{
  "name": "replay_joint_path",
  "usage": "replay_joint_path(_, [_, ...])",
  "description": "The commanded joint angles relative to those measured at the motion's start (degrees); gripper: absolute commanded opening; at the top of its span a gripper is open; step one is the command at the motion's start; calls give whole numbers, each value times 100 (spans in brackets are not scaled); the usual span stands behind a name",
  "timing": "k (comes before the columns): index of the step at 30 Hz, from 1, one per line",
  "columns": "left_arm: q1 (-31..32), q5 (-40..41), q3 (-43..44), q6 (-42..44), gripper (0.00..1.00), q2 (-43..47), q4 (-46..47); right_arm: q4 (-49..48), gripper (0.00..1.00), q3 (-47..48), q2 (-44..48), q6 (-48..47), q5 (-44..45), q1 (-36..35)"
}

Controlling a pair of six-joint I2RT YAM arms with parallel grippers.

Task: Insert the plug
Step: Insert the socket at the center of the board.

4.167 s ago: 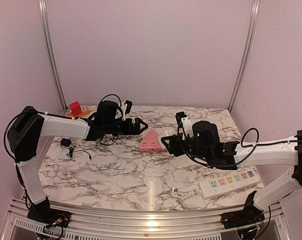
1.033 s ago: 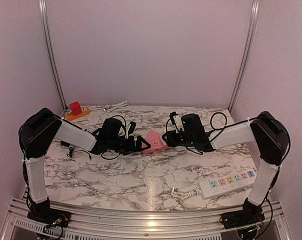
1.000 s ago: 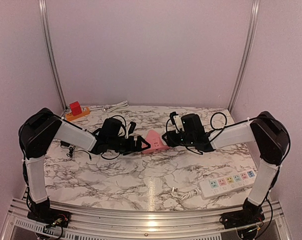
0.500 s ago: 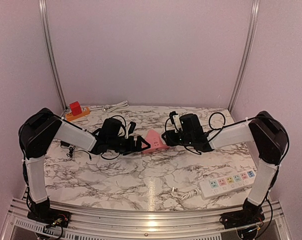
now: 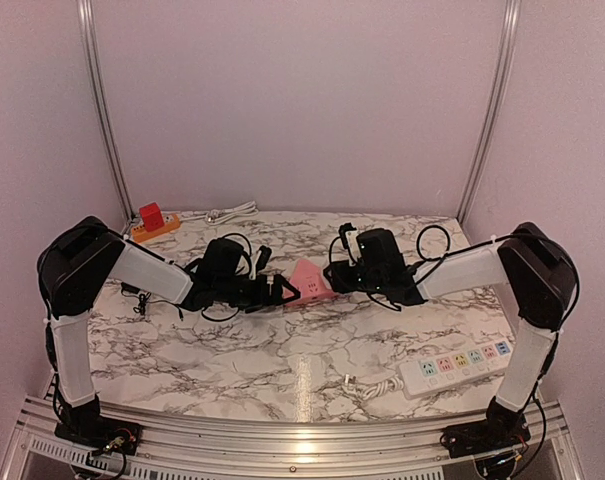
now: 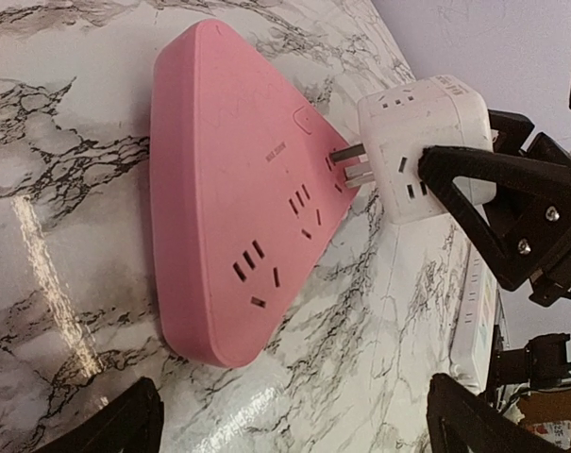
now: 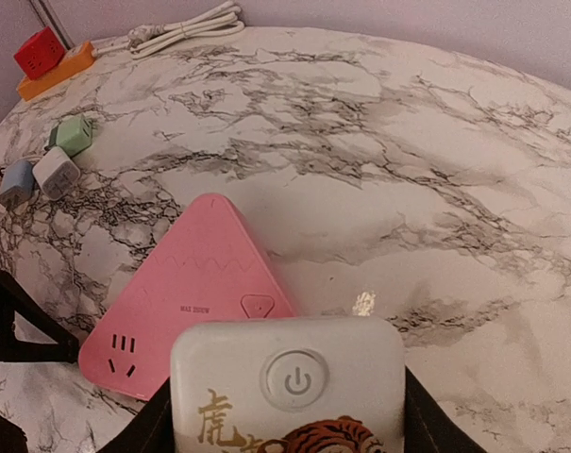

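Near the middle of the marble tabletop (image 5: pixel 312 350), a bit toward the far edge, one pink socket block (image 6: pixel 238 203). Flat, three-sided, smooth plastic with round corners and small dark slots on top.

Pressed to its right side, one white cube plug (image 6: pixel 419 146). Shiny plastic, with a round power button and a tiger picture on one face. Two thin metal pins sticking out, tips right at the pink edge. Cannot tell if in the holes or only touching.

Right fingers (image 6: pixel 497 198): black, hard, pointed, closed tight on the white cube plug.

Left fingers (image 6: pixel 125 429): spread wide apart, holding nothing, with the pink socket block just in front.

Near the left edge, three small chargers: one green (image 7: pixel 74 133), one blue (image 7: pixel 14 182), one white (image 7: pixel 54 171).

At the far left corner, one red cube (image 5: pixel 151 215) on one orange strip (image 5: pixel 158 230).

Along the far edge, one white cable (image 5: pixel 230 212).

By the near right corner, one long white power strip (image 5: pixel 460 365) with a row of coloured sockets.
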State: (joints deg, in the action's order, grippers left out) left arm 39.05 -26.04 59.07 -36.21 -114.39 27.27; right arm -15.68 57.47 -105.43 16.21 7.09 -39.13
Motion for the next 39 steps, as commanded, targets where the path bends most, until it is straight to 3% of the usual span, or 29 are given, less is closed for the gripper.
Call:
replay_joint_path(1, [-29,-29,-66,-13,99,92,235,417,13,178,130,88,288,-50])
replay_joint_path(28, [-53,-64,-164,-43,99,116,338,857,12,793,-537,-45,695,-382])
replay_joint_path(39, [-81,-77,-159,-53,99,120,344,934,2,388,-604,-213,759,-424])
